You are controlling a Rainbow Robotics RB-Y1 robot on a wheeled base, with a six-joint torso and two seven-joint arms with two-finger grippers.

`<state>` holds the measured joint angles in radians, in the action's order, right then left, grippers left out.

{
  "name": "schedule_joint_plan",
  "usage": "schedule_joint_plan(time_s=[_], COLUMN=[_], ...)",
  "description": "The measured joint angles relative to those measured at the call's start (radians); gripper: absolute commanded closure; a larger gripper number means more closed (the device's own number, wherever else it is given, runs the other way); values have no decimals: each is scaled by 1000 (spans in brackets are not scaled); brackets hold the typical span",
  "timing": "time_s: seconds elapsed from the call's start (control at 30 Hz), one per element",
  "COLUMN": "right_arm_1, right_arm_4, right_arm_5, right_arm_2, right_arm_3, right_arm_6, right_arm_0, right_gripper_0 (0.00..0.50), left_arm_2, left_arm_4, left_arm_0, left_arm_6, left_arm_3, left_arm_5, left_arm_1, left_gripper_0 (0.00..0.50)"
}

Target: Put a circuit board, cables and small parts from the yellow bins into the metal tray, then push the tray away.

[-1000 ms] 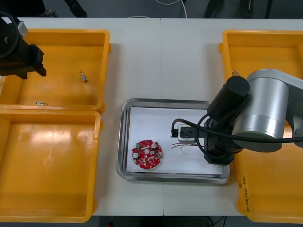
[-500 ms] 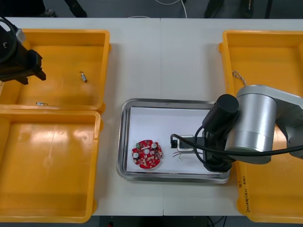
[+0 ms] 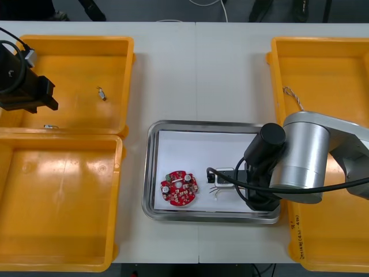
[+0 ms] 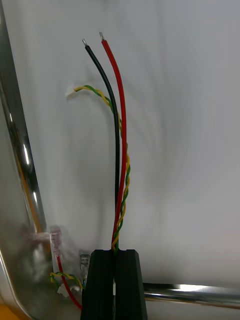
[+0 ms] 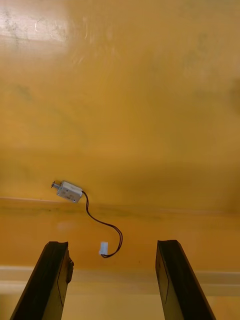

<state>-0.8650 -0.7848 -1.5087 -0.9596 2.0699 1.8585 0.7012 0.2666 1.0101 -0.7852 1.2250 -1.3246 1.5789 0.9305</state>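
My right gripper point(image 4: 116, 256) is shut on a bundle of cables point(image 4: 119, 150): one black, one red and a twisted yellow-and-green one. The bundle reaches out over the white inside of the metal tray point(image 4: 19, 145). In the front view the right arm covers the near right part of the tray point(image 3: 151, 173), and the cable ends point(image 3: 219, 187) show beside it. A round red circuit board point(image 3: 179, 188) lies in the tray. My left gripper point(image 5: 112, 244) stands open over the far left yellow bin point(image 3: 75, 43), above a small metal part point(image 5: 68, 191) with a thin black wire.
A second small metal part point(image 3: 101, 93) lies in the far left bin. A twisted blue and white cable point(image 3: 293, 96) rests in the far right yellow bin point(image 3: 323, 43). The near left bin point(image 3: 60, 262) holds nothing I can see.
The right arm has drawn toward the tray's near edge with the cables in its grip. The left gripper has shifted slightly toward the near wall of its bin.
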Motion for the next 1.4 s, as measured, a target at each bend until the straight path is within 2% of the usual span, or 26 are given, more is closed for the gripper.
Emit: schedule_joint_plan(time_s=[0.4,0.43,0.5,0.53,0.57,0.6,0.67,0.73,1.17,1.2,1.23,1.27,1.3,1.4], right_arm_1=[6,6,7,7,8,9,9,10,24,27,31,34,38,51], right_arm_4=[0,0,1,1,2,4,8,11,37,35,29,15,-3,-57], right_arm_5=[8,8,8,8,8,8,8,8,7,7,5,0,-10,-66], right_arm_2=[-17,-17,-17,-17,-17,-17,-17,-17,-4,6,21,38,59,121], right_arm_3=[-1,-2,-2,-2,-2,-2,-2,-2,-1,-1,-1,-1,-1,0], right_arm_6=[0,0,0,0,0,0,0,0,0,0,0,0,0,-1], right_arm_0=[0,0,0,0,0,0,0,0,3,3,3,4,5,20], right_gripper_0=[494,461,343,327,259,227,79,0,0,0,0,0,0,0], left_arm_2=[16,16,16,16,16,16,16,16,65,65,65,65,65,65], left_arm_4=[-21,-22,-25,-27,-29,-30,-32,-35,-50,-50,-50,-50,-50,-50], left_arm_0=[36,41,50,54,59,64,70,72,72,72,72,72,73,73], left_arm_6=[0,0,0,0,0,0,0,0,0,0,0,0,0,0], left_arm_3=[-2,-2,-2,-2,-2,-2,-2,-2,-3,-3,-3,-3,-3,-3], left_arm_5=[-39,-44,-54,-61,-66,-69,-72,-73,-111,-111,-111,-111,-111,-111], left_arm_1=[-6,-8,-12,-14,-17,-20,-26,-31,-37,-37,-37,-37,-37,-37], left_gripper_0=[0,0,0,0,0,0,0,0,0,56,225,349,494,500])
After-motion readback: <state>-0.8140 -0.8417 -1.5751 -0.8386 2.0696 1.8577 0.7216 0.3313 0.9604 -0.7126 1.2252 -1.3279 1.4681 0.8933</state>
